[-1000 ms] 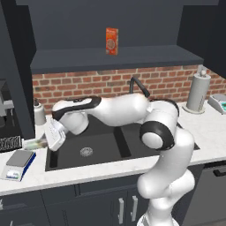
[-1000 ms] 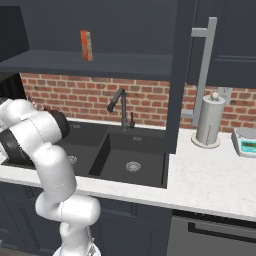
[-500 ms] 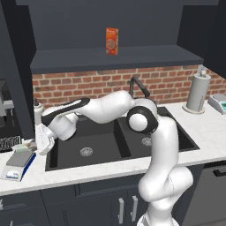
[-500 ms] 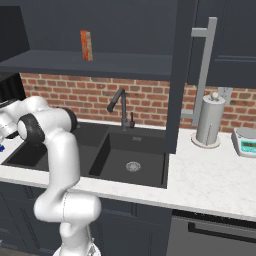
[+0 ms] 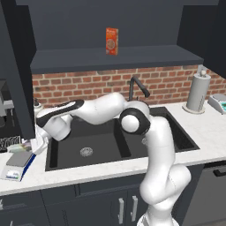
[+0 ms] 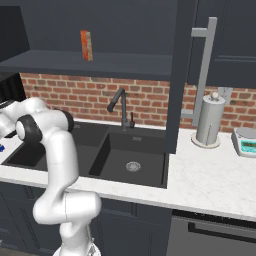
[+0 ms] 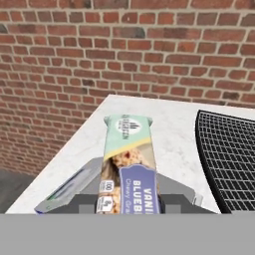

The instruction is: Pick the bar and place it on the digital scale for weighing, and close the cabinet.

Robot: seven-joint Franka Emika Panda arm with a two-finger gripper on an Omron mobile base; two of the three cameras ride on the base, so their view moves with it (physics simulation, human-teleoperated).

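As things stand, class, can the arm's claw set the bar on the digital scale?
Probably yes: the claw holds the bar just above the digital scale, with nothing between them.

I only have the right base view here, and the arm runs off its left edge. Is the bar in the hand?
Observer: Yes. The hand view shows the bar gripped in the hand, its printed wrapper facing the camera.
Operator: Where is the scale?
Observer: In the left base view the scale sits on the counter left of the sink. In the hand view its plate lies right beneath the bar. I cannot tell whether they touch.
Operator: Is anything crowding it?
Observer: A black wire rack lies on the counter close beside the scale.
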